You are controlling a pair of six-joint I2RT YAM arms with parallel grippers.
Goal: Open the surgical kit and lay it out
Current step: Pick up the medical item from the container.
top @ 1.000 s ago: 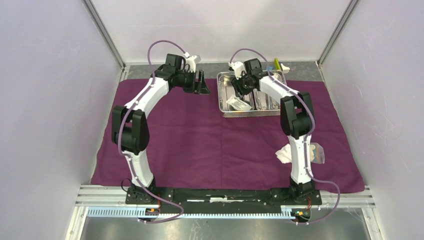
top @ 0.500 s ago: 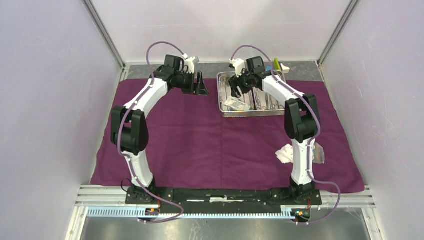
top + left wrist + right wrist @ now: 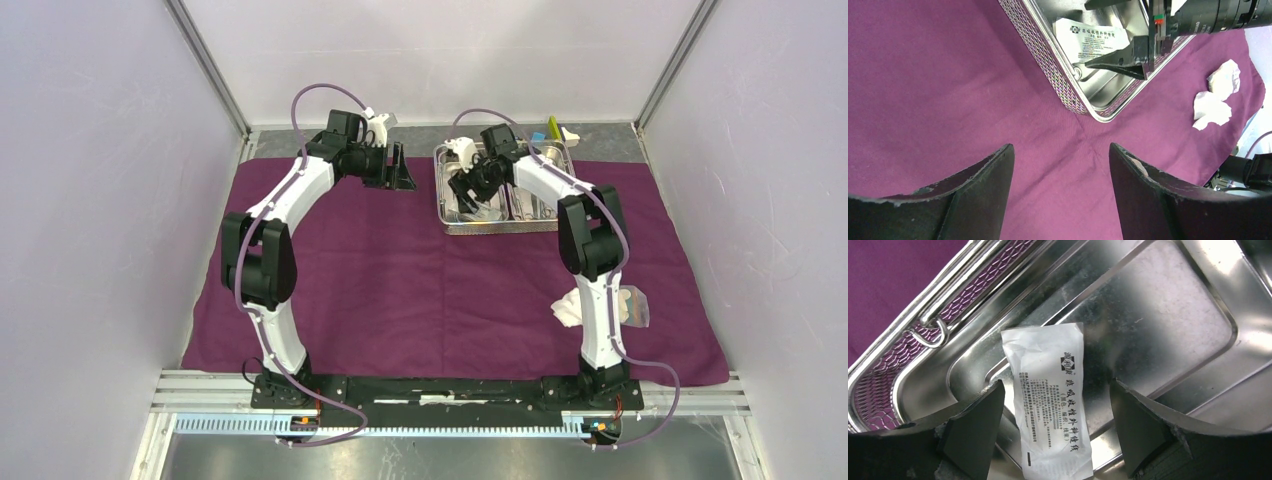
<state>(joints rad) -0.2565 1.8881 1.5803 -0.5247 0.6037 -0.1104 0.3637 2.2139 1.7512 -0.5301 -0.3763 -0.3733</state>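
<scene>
Plum cloth flat; white printed packet in shiny steel tray; left tool, right tool apart.

The cloth was a deep, plain plum purple. The tray was bright mirror-silver steel, and its side wall was a fine diamond mesh with the purple showing through the holes. The packet was white, printed with rows of black characters and a small square black logo. The gauze pads were white. The left arm and right arm were white with black joints and lilac cables. The left gripper and right gripper were matt black, scuffed grey at the edges. The block was yellow-green. The walls were pale lilac-white.
</scene>
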